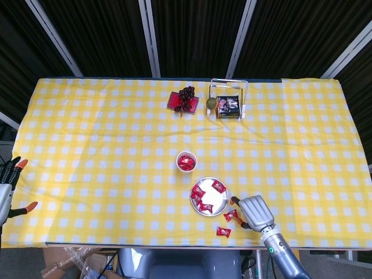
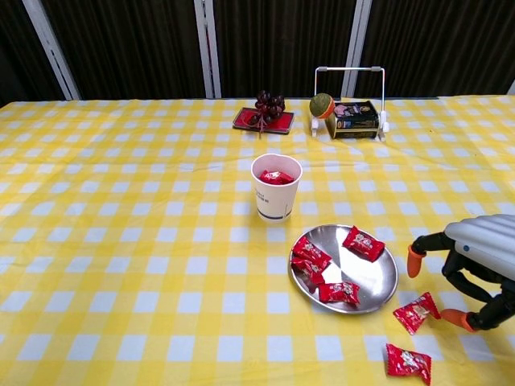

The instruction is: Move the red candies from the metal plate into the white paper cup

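Red candies (image 2: 330, 265) in crimped foil wrappers lie on the metal plate (image 2: 378, 283), right of centre and low in the chest view, bunched along its left side with one piece toward the upper right rim. Two stray candies (image 2: 416, 312) lie off the plate on the checked cloth of the bench (image 2: 121, 241), toward the lower right corner. The white paper cup (image 2: 276, 187), just above and left of the plate, already holds at least one red piece. The right hand (image 2: 475, 269) hovers at the lower right edge with its fingers (image 2: 415, 261) spread and curved downward, holding nothing, one orange tip just beside the nearer stray candy. The left hand (image 1: 10, 186) shows only at the lower left edge of the head view, fingers apart and empty, well apart from the work. Each candy is judged very light, with a thin, crinkly, somewhat slippery wrapper over a firm core; it should skid on smooth metal if pushed. A pinch across the padded middle, or on a flared wrapper end, appears the most secure hold. The cup looks light and easily tipped.
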Available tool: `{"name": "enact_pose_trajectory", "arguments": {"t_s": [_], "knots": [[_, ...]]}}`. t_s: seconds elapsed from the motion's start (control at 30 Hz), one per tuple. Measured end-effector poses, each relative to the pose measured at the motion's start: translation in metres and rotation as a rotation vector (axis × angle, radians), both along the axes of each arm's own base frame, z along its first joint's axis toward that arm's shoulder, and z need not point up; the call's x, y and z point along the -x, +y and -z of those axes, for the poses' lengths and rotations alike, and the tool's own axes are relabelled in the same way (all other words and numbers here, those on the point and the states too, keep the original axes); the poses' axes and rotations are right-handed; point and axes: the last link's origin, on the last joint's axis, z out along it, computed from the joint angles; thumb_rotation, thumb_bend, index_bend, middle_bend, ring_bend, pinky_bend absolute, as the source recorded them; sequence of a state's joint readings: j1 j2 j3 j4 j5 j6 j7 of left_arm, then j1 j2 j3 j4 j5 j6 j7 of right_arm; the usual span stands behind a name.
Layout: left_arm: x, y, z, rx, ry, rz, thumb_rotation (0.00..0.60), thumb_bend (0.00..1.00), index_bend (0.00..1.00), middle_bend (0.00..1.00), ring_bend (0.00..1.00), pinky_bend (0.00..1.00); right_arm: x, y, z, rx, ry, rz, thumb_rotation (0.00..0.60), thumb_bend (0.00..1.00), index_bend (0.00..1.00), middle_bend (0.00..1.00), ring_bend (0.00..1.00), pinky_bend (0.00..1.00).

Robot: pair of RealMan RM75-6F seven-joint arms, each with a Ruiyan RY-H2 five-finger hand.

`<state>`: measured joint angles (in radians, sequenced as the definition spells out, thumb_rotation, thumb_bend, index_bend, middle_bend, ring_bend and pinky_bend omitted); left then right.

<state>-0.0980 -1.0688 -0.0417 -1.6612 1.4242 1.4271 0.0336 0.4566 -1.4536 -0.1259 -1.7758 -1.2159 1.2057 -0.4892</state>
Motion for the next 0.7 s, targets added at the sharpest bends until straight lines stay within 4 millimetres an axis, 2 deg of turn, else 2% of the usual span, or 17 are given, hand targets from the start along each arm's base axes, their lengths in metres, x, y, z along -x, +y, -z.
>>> {"name": "enact_pose_trajectory", "arguments": {"t_s": [0.27,0.7], "knots": [[0.000,0.000,0.000,0.001,-0.001,0.000,0.600,0.01,0.00,0.00,0.00,0.00,0.000,0.005,0.008,-0.004,-0.004,0.001,0.600,0.35,0.39,0.83,0.93,0.95],[0.000,0.000,-0.001,0.001,-0.004,-0.002,0.600,0.01,0.00,0.00,0.00,0.00,0.006,0.005,0.011,-0.010,-0.001,0.023,0.600,0.35,0.54,0.83,0.93,0.95]]}}
